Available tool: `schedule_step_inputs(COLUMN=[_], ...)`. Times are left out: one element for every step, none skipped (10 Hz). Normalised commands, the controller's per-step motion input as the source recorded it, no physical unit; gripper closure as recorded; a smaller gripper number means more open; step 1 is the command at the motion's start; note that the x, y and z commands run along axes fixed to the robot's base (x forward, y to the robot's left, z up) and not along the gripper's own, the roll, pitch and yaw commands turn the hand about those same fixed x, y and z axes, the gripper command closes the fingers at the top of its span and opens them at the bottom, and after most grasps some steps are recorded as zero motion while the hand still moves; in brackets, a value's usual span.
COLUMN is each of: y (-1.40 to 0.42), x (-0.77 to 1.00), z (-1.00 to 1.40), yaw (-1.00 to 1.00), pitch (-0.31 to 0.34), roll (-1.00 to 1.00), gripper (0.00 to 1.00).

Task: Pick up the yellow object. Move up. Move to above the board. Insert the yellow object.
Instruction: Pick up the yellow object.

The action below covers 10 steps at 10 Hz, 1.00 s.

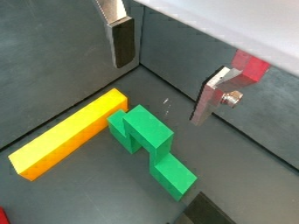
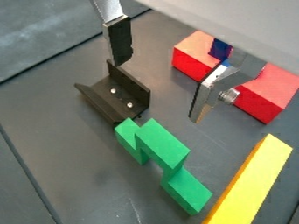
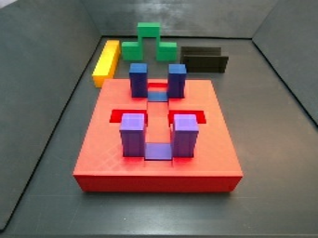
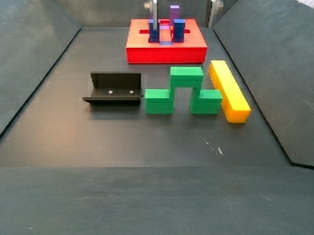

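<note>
Lying below open pincer [image 1: 160,77]: yellow object [image 1: 68,135].

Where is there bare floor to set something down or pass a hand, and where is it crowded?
Free: the wide floor in front of the fixture, green stepped block and yellow object, and left of the fixture. Crowded: yellow object against the green block, fixture close beside it. The board carries posts. The gripper hangs, jaws open, above these pieces.

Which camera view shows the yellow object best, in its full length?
A side view shows the whole yellow object lying beside the green block. Another side view shows it far off; a wrist view shows it whole, another only part. The gripper hangs open above the floor.
</note>
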Motion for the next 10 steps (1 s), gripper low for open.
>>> schedule_step_inputs(y=[-0.66,-0.85,-0.84,-0.73,-0.41,0.0,0.28,0.36,0.13,-0.05], x=[-0.11,-0.38,-0.53,-0.55,-0.63,-0.49,-0.42,-0.46,-0.51,-0.57], z=[-0.47,-0.55,-0.58,-0.55,-0.53,-0.53,-0.56,-0.48,-0.49,-0.7], yaw=[0.0,0.06,0.07,0.03,0.0,-0.07,-0.19,-0.22,-0.19,-0.08], pitch=[0.013,0.0,-0.013,-0.026,-0.026,0.0,0.097,0.093,0.054,0.03], roll=[0.1,0.22,0.23,0.18,0.08,0.0,-0.17,-0.11,-0.05,-0.02], gripper=[0.0,0.0,0.0,0.0,0.0,0.0,0.0,0.0,0.0,0.0])
